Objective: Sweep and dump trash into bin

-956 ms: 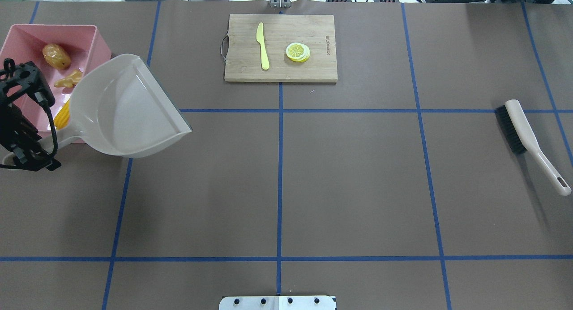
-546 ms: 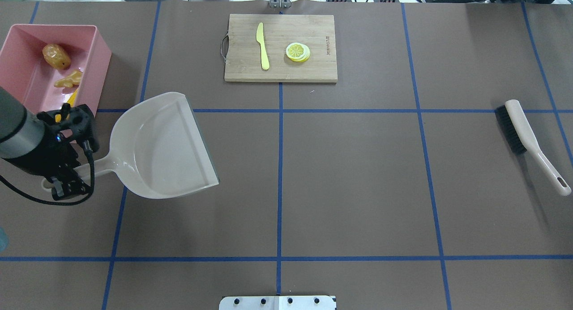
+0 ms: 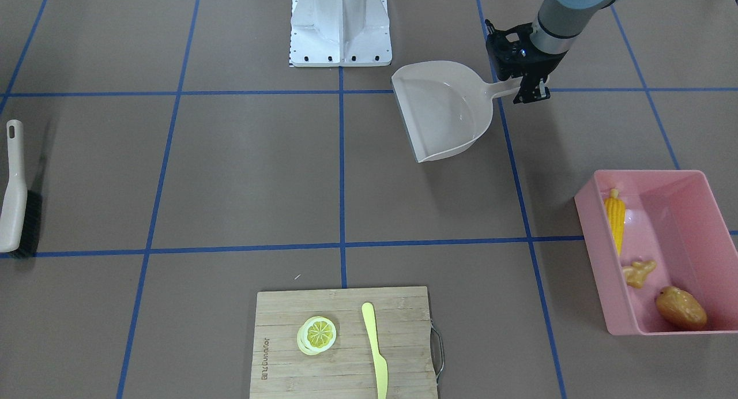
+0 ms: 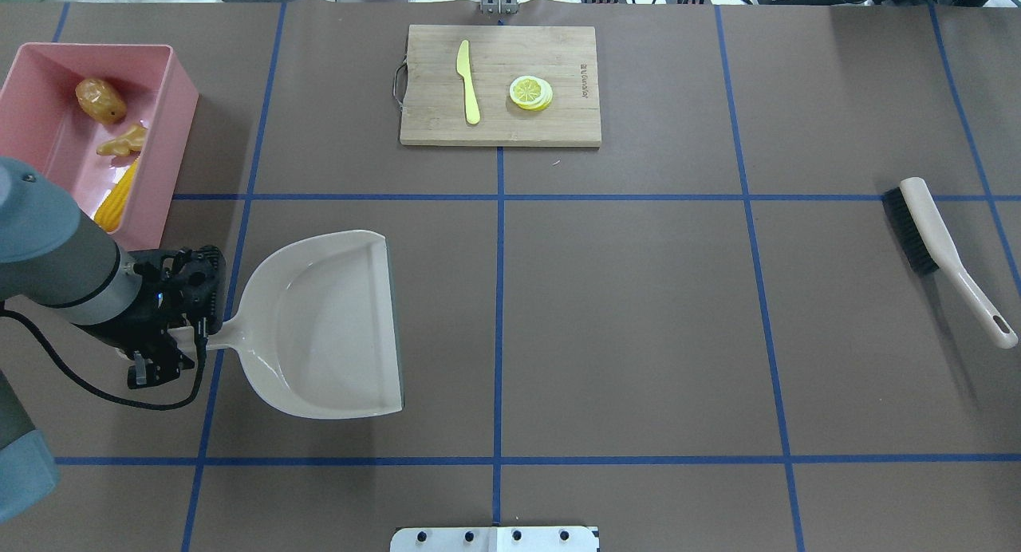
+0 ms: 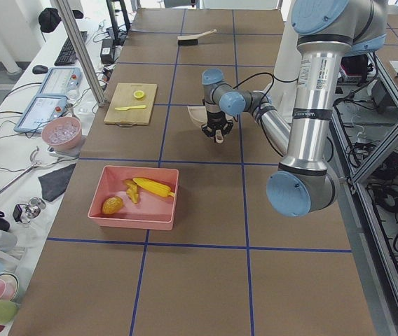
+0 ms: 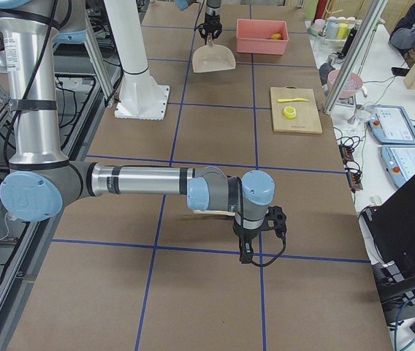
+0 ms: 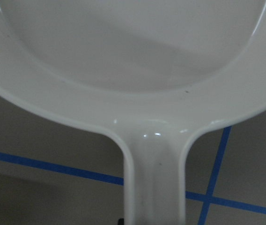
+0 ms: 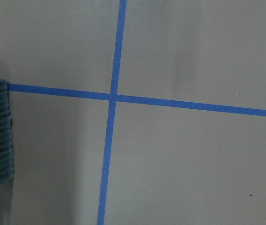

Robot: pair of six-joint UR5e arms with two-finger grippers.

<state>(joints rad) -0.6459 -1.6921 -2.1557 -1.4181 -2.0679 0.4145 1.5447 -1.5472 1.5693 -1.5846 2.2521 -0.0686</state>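
1. While the left gripper (image 4: 182, 341) has its two fingers clamped on the long handle of one smooth beige plastic dustpan (image 4: 327, 329), the pan is at the lower left of the overhead view. Its straight mouth faces right.
2. One glossy pink bin (image 4: 182, 121), rectangular with sloping walls, sits at upper left.
3. It holds three toy foods: one ridged yellow corn cob (image 4: 118, 197), one knobbly tan ginger root (image 4: 122, 141) and one rounded brown potato (image 4: 100, 100).
4. The corn's long axis slants from lower left to upper right beside the bin's right wall.
5. The right gripper's fingers stand wide open.
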